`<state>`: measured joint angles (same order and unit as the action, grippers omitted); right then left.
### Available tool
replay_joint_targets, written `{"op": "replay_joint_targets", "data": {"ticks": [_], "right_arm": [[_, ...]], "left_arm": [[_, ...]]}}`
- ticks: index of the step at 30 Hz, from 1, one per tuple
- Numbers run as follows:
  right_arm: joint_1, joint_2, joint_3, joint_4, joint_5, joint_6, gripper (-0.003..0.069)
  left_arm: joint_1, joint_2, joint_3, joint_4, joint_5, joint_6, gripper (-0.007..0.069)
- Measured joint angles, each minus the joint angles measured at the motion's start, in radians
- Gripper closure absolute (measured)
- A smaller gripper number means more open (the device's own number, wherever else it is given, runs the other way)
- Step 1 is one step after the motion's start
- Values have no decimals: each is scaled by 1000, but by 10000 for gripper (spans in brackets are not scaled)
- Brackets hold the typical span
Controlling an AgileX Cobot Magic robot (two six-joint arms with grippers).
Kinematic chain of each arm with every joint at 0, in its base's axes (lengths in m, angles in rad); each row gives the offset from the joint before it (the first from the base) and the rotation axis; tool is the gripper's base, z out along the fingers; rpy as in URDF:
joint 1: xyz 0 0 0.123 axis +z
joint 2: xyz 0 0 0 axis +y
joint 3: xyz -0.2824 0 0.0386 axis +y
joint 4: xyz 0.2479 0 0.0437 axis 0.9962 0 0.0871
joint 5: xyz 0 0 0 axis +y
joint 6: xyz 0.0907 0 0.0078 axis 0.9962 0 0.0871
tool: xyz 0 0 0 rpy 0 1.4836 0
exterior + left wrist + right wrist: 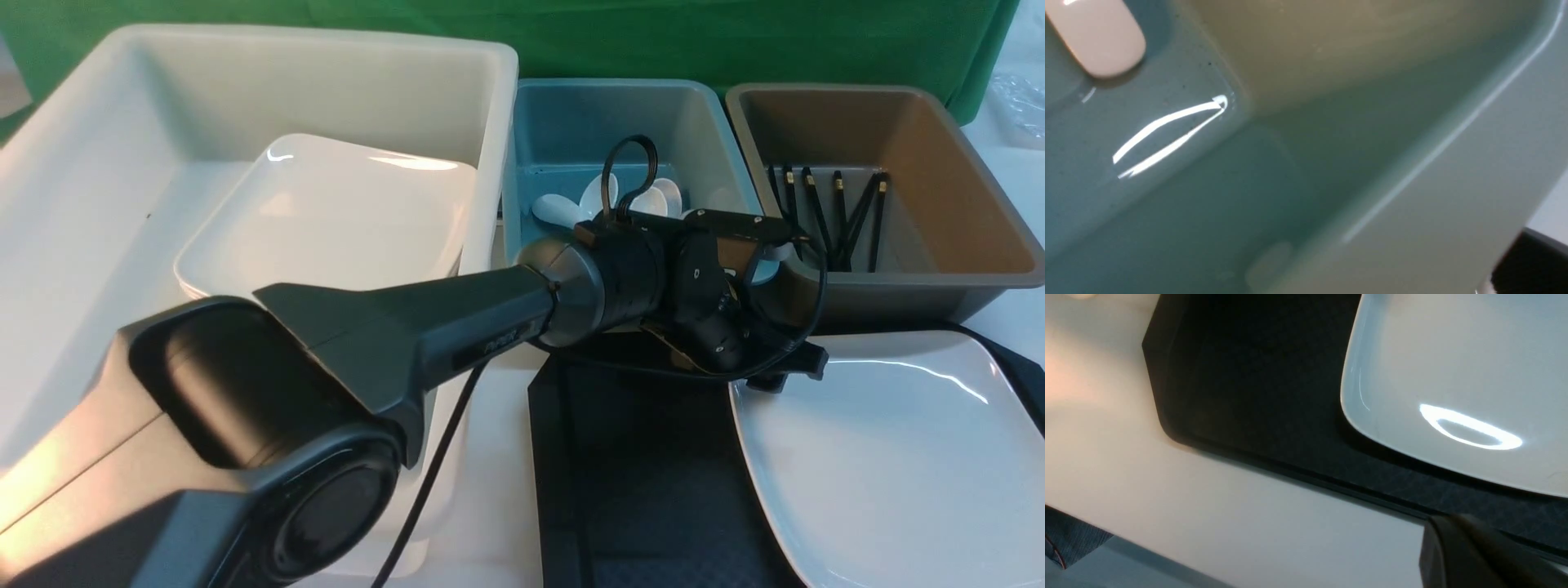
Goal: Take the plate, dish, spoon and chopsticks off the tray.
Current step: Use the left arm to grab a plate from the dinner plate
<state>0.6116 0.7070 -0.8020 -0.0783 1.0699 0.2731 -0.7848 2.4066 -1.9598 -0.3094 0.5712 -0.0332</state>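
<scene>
The white plate point(898, 457) lies on the right side of the black tray point(645, 474); in the right wrist view the plate point(1453, 375) rests on the tray point(1257, 396) too. Several white spoons point(653, 200) lie in the blue bin point(571, 131), and one spoon handle point(1098, 41) shows in the left wrist view. Black chopsticks point(841, 216) lie in the brown bin point(963, 188). My left gripper point(760, 369) is down at the white plate's left edge; its jaws are hidden. My right gripper point(1474, 555) is shut and empty beside the tray's edge.
A big white tub point(98, 180) fills the left and holds a large white square plate point(326, 212). My left arm point(392, 335) stretches from the near left across the tub's corner to the bins. Green cloth point(735, 33) hangs behind.
</scene>
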Motion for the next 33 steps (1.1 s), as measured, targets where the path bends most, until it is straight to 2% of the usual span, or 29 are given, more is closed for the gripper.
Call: {"op": "replay_joint_targets", "data": {"ticks": [3, 8, 18, 25, 33], "right_arm": [[0, 0, 0, 0, -2, -1, 637], [0, 0, 0, -4, -2, -2, 637], [0, 0, -51, -47, -7, -2, 637], [0, 0, -179, -50, -14, -3, 636], [0, 2, -243, -54, -23, -3, 634]], "left_arm": [[6, -1, -1, -27, 4, -13, 431], [7, -27, -2, -33, 49, -18, 445], [6, -224, -2, 43, 219, 33, 567], [6, -353, -1, 79, 324, 88, 595], [6, -459, 1, 122, 370, 109, 595]]}}
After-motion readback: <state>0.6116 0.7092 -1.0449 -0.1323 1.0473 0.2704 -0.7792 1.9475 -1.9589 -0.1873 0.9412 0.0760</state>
